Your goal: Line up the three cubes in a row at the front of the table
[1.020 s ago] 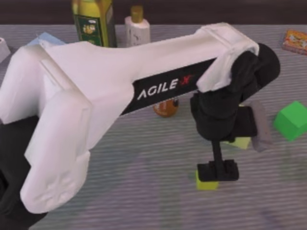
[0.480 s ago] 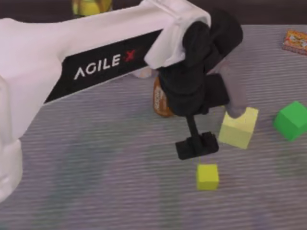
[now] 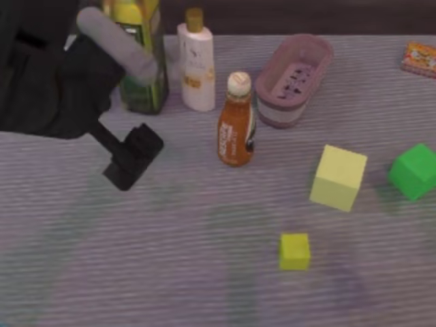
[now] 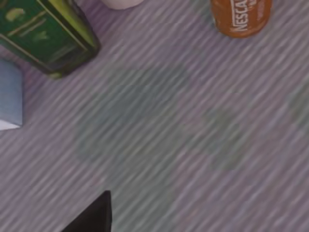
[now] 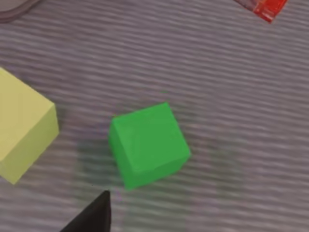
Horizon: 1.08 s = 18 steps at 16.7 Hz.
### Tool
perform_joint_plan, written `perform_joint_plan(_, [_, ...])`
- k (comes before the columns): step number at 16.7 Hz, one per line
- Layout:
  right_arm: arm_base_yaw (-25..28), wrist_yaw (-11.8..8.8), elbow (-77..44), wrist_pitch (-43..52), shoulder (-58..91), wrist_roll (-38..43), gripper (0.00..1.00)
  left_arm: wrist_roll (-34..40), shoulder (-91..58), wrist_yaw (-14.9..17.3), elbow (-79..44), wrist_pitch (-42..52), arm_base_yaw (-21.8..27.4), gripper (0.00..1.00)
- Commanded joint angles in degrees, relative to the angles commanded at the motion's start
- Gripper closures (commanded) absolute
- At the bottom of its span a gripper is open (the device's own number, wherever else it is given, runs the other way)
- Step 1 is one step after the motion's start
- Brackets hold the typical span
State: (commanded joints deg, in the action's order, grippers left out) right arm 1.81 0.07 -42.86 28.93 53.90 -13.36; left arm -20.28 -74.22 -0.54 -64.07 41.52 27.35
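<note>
- Green oil bottle (image 3: 139,54) stands at eleven o'clock, back left.
- White lotion bottle (image 3: 195,65) sits just beside it.
- Orange sauce bottle (image 3: 236,122) stands near centre, toward twelve.
- Mauve basket (image 3: 294,80) at one o'clock.
- Red packet (image 3: 418,59) at two o'clock, far edge.
- Light blue box (image 4: 9,94) beside the oil bottle.

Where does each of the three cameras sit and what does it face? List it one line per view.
Top view: above the table, looking down; left gripper near the oil bottle.
Left wrist view: faces cloth between the oil bottle and orange bottle; one dark fingertip.
Right wrist view: over the bright green cube; one fingertip.
Shared: the pale yellow cube shows in top and right wrist views.
</note>
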Motion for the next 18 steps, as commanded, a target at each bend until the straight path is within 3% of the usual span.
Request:
perform_joint_plan(10, [1.7,0.2,-38.5,26.9,51.8,-12.2,0.0,15.1,56.2,-0.1,49.9,-30.2,-22.1,0.0])
perform_joint_plan(14, [2.1,0.1,-48.5,32.8,63.7,-15.2,0.0,18.9,69.8,0.3,60.6,-38.5,-26.9,0.0])
perform_joint_plan(18, [2.2,0.1,-52.0,34.7,67.4,-16.2,0.0,20.3,74.2,0.5,64.1,-41.5,-28.5,0.0])
